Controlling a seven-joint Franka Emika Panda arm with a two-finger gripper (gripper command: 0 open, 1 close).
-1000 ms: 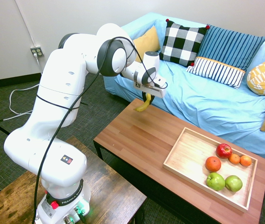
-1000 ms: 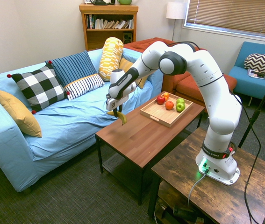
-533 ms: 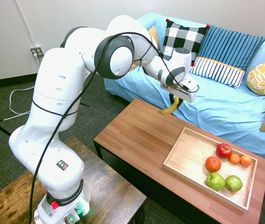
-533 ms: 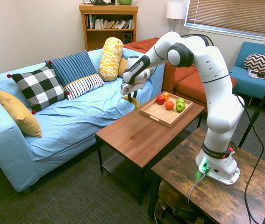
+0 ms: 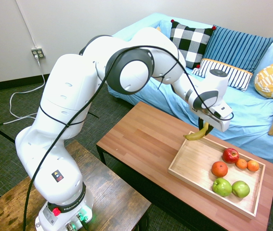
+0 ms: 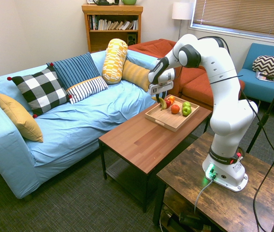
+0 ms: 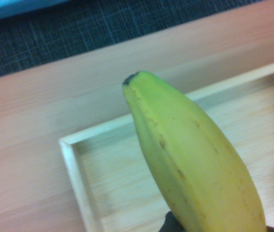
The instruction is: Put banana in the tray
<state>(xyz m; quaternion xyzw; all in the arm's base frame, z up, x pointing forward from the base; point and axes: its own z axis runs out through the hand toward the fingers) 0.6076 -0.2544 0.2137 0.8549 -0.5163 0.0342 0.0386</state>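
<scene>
Hand (image 5: 204, 129): one banana (image 5: 197, 134); table: one tray (image 5: 189, 166)

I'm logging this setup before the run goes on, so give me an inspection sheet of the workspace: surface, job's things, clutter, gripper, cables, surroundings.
Surface: reddish-brown coffee table, bare apart from the tray.
Job's things: banana held in the air over the tray's sofa-side corner; light wood tray at the table's end, its near half bare.
Clutter: in the tray, a red apple, three oranges, two green apples.
Gripper: gripper shut on the banana.
Cables: white cable on the floor below a wall outlet.
Surroundings: blue sofa with cushions, bookshelf, floor lamp.
</scene>
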